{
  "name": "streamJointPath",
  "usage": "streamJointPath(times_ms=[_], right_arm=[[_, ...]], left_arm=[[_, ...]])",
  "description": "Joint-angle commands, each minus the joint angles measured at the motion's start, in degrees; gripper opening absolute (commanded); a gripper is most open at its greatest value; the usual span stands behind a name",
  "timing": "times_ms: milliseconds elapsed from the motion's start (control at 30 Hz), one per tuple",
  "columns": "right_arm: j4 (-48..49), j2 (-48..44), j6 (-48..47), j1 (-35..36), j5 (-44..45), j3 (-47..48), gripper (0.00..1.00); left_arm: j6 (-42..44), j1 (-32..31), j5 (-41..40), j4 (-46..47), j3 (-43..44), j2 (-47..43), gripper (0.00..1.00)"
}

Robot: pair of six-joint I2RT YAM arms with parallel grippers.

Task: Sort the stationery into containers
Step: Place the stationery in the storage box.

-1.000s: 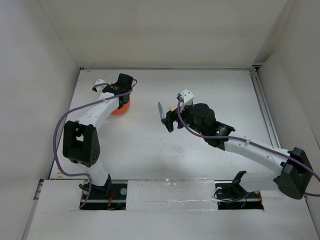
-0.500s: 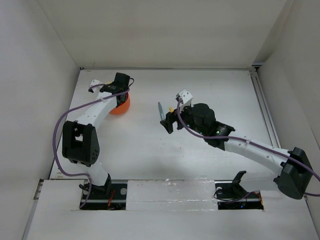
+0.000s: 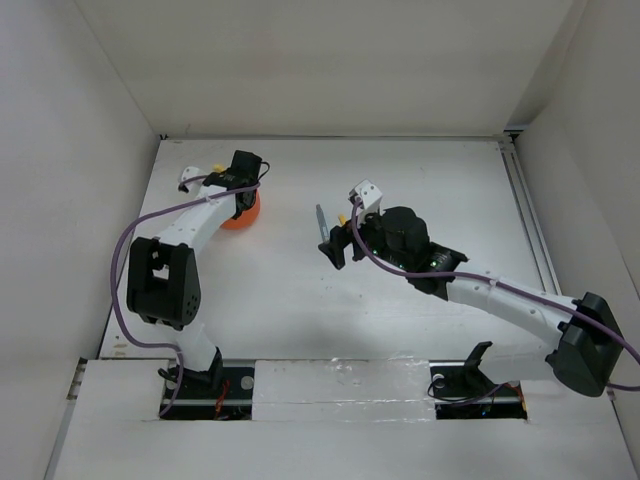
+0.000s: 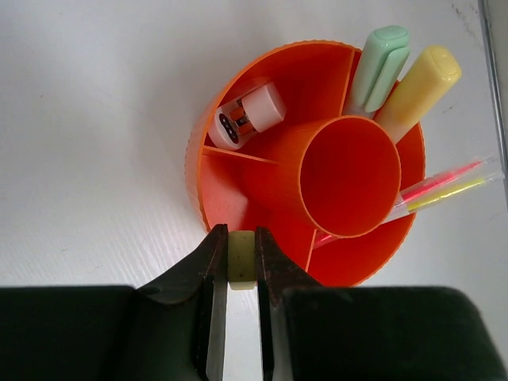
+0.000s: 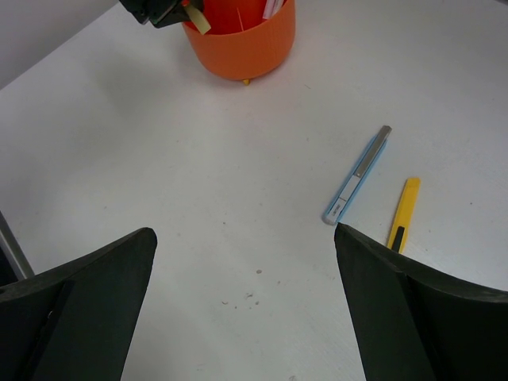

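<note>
"Orange is the cup (image 4: 193,167) in the left wrist view. What lies in it?" the student asks.

"1 outer bay holds a pale green highlighter (image 4: 378,67) and a yellow highlighter (image 4: 417,91)," the instructor replies. "The next holds thin clear pens (image 4: 444,182) with pink and yellow cores. Another holds a white-and-pink block (image 4: 248,117). The centre tube (image 4: 349,175) shows nothing inside."

"And the 2 grippers?"

"The left gripper (image 4: 240,235) is clamped on a pale yellow eraser (image 4: 241,262), right at the cup's outer rim. The right gripper (image 5: 244,232) stands wide apart and holds nothing. It is near a grey-blue utility knife and a yellow utility knife lying on the table (image 5: 198,159)."

"What could fail?"

"Released there, the eraser would likely strike the rim or a divider and bounce outside. The fingers, close to the wall, could also nudge the light cup."
</note>
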Motion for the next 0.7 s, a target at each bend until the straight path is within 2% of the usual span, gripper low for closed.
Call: streamJointPath(times_ms=[0, 267, 333, 400, 567, 667], right_arm=[[3.16, 0.02, -0.12, -0.10, -1.72, 0.11, 1.00], [3.69, 0.02, -0.13, -0.10, -2.25, -0.42, 1.00], [3.69, 0.02, -0.13, -0.10, -2.25, -0.42, 1.00], [3.69, 0.02, -0.13, -0.10, -2.25, -0.42, 1.00], [3.69, 0.02, -0.13, -0.10, -2.25, -0.42, 1.00], [3.69, 0.02, -0.13, -0.10, -2.25, -0.42, 1.00]], left_arm=[[-6.82, 0.06, -5.29, -1.41, -0.68, 0.35, 0.00], [-8.40, 0.06, -5.82, -1.93, -0.68, 0.88, 0.00], [-8.41, 0.06, -6.35, -1.93, -0.68, 0.88, 0.10], [-8.41, 0.06, -6.35, -1.93, -1.20, 0.88, 0.14], [-8.41, 0.06, -6.35, -1.93, -1.21, 0.88, 0.34], [-8.41, 0.06, -6.35, -1.41, -1.21, 0.27, 0.39]])
